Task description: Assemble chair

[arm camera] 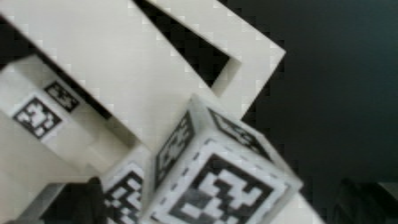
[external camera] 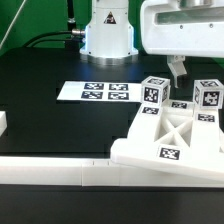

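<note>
The white chair parts lie at the exterior view's right. An X-braced frame [external camera: 176, 128] rests there with a flat tagged slab [external camera: 165, 152] in front of it. Two tagged leg blocks [external camera: 153, 92] [external camera: 208, 95] stand upright at its far corners. My gripper [external camera: 178, 76] hangs at the right-hand block, a finger to either side, open, touching nothing and holding nothing. In the wrist view a tagged leg block [arm camera: 222, 170] fills the near part, close under the camera, with white frame bars [arm camera: 187, 55] beyond it. My fingers show dark at the bottom corners there.
The marker board [external camera: 93, 92] lies flat in the middle, in front of the robot base [external camera: 108, 35]. A long white rail [external camera: 50, 170] runs along the front edge, and a small white block [external camera: 3, 122] sits at the exterior view's far left.
</note>
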Robot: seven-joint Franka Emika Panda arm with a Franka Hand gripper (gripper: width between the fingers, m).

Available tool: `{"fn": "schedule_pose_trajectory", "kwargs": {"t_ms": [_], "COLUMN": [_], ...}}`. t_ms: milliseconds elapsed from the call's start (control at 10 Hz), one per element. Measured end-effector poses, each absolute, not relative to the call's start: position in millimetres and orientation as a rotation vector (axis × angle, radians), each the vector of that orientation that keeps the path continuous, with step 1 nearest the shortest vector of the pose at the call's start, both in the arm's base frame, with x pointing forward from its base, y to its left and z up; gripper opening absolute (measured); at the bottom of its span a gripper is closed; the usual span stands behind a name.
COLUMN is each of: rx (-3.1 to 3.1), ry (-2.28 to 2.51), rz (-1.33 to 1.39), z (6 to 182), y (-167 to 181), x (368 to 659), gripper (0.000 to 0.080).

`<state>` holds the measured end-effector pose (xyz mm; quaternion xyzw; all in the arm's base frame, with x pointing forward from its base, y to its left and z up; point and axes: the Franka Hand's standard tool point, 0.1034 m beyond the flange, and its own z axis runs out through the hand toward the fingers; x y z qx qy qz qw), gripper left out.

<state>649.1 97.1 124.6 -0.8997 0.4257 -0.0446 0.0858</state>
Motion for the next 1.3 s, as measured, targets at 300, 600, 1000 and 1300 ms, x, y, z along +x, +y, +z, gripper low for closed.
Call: {"fn": "schedule_pose_trajectory", "kwargs": {"t_ms": [300,600,1000,1300], "rx": [-2.796,-2.933,-3.078,-3.081], "ry": [1.015,0.668,0.145,0.102], "rz": [-0.155,-0.172,-0.195,-0.196], "z": [124.5,122.8,120.9,120.7], "y": [97.2,96.6,95.2,94.3], "x": [649.3,647.0,645.1,645.1], "gripper": [0.0649,0.0649,0.0649,0.0437]}}
